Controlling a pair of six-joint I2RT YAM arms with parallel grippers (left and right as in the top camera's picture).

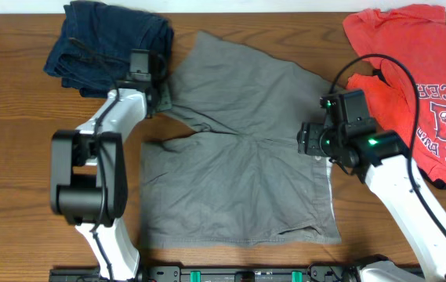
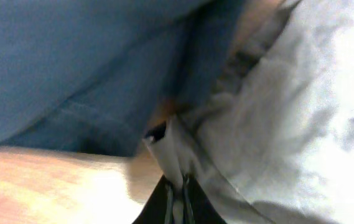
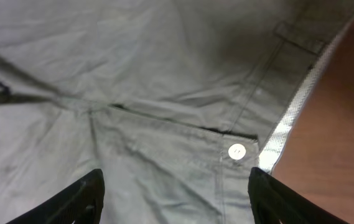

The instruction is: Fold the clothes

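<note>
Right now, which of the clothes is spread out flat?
The grey-khaki cotton shorts in the middle; the dark navy denim garment and the red T-shirt with white lettering lie crumpled.

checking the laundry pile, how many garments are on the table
3: grey shorts spread in the centre, navy denim garment top left, red T-shirt top right; others may hide beneath.

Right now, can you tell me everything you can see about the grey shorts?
The shorts are grey-khaki, cotton-looking and wrinkled, spread flat on the wooden table. A white button closes the waistband, with pale lining showing at its edge. The left gripper pinches one leg's edge beside the navy garment; the right gripper is open above the button.
</note>
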